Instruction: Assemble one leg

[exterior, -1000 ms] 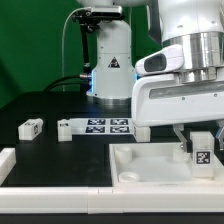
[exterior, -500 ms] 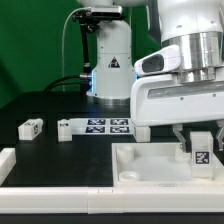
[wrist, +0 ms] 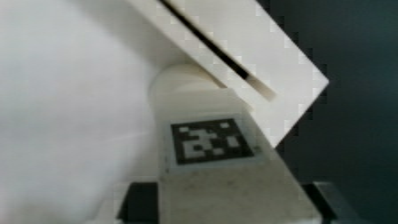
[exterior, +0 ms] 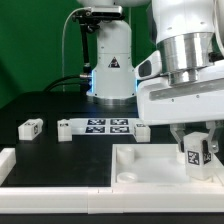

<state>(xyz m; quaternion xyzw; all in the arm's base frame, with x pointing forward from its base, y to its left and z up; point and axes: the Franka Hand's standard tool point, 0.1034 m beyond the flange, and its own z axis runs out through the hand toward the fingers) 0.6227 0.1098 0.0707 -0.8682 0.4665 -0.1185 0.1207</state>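
My gripper (exterior: 196, 135) is shut on a white leg (exterior: 195, 152) with a black-and-white tag on its face, holding it upright over the right part of the large white panel (exterior: 150, 165). In the wrist view the leg (wrist: 214, 150) fills the space between the dark fingers (wrist: 146, 203), its far end reaching the panel's raised rim (wrist: 249, 60). Whether the leg's lower end touches the panel I cannot tell. Another small white tagged leg (exterior: 31, 127) lies on the table at the exterior view's left.
The marker board (exterior: 100, 127) lies behind the panel, with a small white block (exterior: 142, 131) at its right end. A white part (exterior: 6, 160) sits at the left edge. The robot's base (exterior: 110, 60) stands at the back.
The wrist and gripper have turned, and the held leg has shifted slightly to the exterior view's left and tilted a little with it. The large white panel has shifted slightly; the other parts have not moved.
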